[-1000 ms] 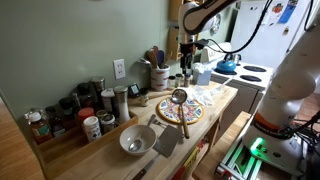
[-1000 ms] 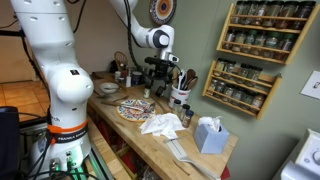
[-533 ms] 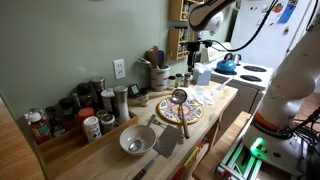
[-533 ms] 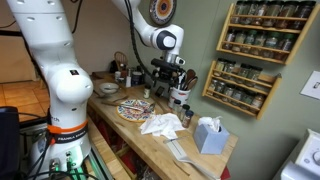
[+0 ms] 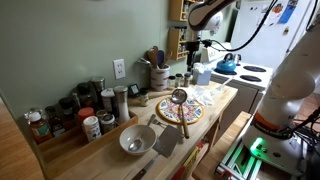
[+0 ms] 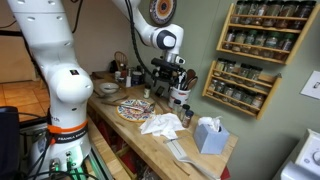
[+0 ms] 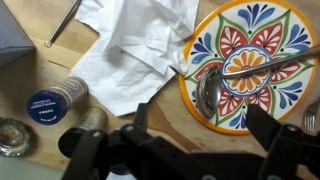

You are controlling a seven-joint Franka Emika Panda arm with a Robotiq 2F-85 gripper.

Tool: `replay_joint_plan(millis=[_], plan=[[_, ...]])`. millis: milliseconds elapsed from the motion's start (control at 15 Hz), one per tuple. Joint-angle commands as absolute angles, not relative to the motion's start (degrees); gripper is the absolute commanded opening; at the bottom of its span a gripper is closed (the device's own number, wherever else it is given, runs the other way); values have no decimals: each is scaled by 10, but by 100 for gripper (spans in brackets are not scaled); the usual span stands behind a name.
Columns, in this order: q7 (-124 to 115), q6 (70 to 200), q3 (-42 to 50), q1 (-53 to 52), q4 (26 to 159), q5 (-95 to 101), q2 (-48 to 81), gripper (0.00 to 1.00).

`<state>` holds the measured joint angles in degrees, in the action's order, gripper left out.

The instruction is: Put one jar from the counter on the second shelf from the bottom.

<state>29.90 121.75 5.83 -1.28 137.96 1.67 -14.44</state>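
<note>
My gripper is open and empty, hovering above the light-wood counter. Its fingers frame bare wood and the rim of a colourful plate. It also shows in both exterior views. Three small jars stand to the left on the counter: a blue-lidded jar, a second jar and a clear one. They show small in an exterior view. The brown spice rack hangs on the wall, full of dark-lidded jars. Its second shelf from the bottom lies right of the gripper.
A spoon lies on the plate and a crumpled white cloth lies beside it. A tissue box and a utensil crock stand nearby. A metal bowl and more jars crowd the counter's far end. The white stove adjoins it.
Over the first half second the gripper shifted slightly along the counter toward the rack side. Since then nothing has visibly moved.
</note>
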Motion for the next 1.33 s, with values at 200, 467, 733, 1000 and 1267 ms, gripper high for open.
replay_joint_plan(millis=[200, 467, 733, 1000, 1267], plan=[[332, 1269, 62, -18, 1353, -32, -91, 100], [347, 1334, 62, -14, 1360, -79, -56, 100], [402, 1411, 59, -10, 1365, -150, -18, 100], [452, 1454, 48, -1, 1354, -203, 22, 100], [476, 1461, 39, 16, 1331, -212, 53, 100]])
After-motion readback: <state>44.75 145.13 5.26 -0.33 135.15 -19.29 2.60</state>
